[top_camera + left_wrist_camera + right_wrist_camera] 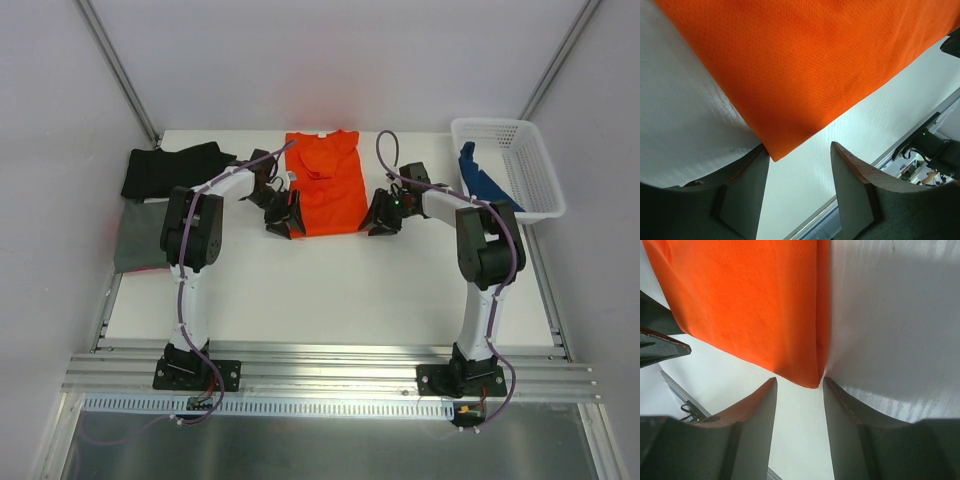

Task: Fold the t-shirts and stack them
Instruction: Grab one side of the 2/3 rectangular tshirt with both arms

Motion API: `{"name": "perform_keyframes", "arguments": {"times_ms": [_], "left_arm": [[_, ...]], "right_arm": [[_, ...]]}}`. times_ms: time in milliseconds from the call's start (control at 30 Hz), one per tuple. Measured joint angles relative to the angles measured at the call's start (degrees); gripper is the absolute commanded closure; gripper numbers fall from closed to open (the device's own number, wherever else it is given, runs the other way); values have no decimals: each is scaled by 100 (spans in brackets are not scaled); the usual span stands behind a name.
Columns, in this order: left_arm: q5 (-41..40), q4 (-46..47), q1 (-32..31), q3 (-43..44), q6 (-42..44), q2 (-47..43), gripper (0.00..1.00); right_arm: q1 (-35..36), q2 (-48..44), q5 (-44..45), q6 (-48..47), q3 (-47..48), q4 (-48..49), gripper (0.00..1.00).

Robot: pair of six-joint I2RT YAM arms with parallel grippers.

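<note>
The orange-red t-shirt (pixel 325 185) lies flat at the back middle of the table, its sleeves folded in. My left gripper (pixel 285 222) sits low at the shirt's near left corner. In the left wrist view the orange cloth (pixel 805 65) ends in a corner just inside the left fingertip, and the gripper (pixel 799 147) is open with the tip of that corner between its fingers. My right gripper (pixel 385 220) is at the near right corner. In the right wrist view the folded edge of the cloth (pixel 750 305) reaches the mouth of the open gripper (pixel 799 381). Neither holds cloth.
A black t-shirt (pixel 170 168) lies at the back left, with a dark grey one (pixel 140 235) just in front of it by the left edge. A white mesh basket (pixel 530 150) at the back right holds a blue t-shirt (pixel 485 180).
</note>
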Motion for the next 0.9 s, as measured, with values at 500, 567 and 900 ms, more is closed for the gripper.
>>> {"name": "perform_keyframes", "arguments": {"times_ms": [500,567,900], "left_arm": [[-68,4,-28,0,0,0,52],[-72,4,-28,0,0,0,52],[-203,35,-26,0,-4,0,100]], "right_arm": [[-24,79,22,-127,98,7,60],[-24,122,22,-127,160,24,61],[-28,286,-22,-306,247,114,96]]}}
